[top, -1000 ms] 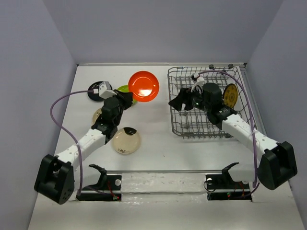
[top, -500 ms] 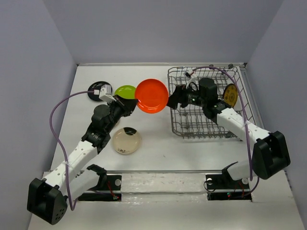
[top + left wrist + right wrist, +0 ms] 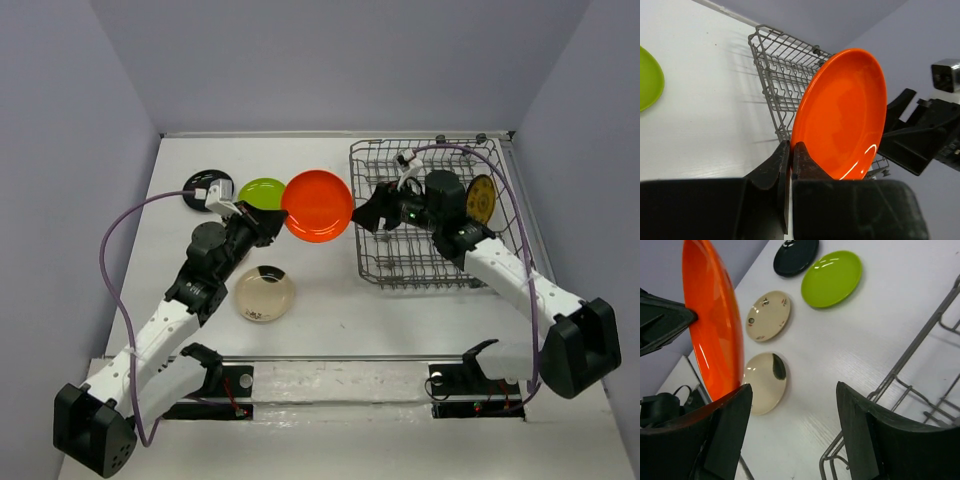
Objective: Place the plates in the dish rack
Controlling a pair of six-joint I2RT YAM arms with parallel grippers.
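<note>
My left gripper (image 3: 272,222) is shut on the rim of the orange plate (image 3: 318,205), holding it tilted in the air just left of the dish rack (image 3: 430,143). In the left wrist view its fingers (image 3: 791,145) pinch the plate's (image 3: 845,115) lower edge. My right gripper (image 3: 368,212) stands open at the rack's left side, close to the plate's right rim. Through the right wrist camera the plate (image 3: 710,325) is beside the left finger, not between the jaws (image 3: 792,387). A brown and yellow plate (image 3: 481,199) stands upright in the rack.
On the table lie a lime green plate (image 3: 262,190), a black plate (image 3: 198,188) partly under the left wrist, a cream plate with a dark patch (image 3: 264,293) and a beige plate (image 3: 768,315). Grey walls close in the back and sides.
The left arm has carried the orange plate rightward to the rack's left edge. The right gripper swung left toward it, then drew back slightly.
</note>
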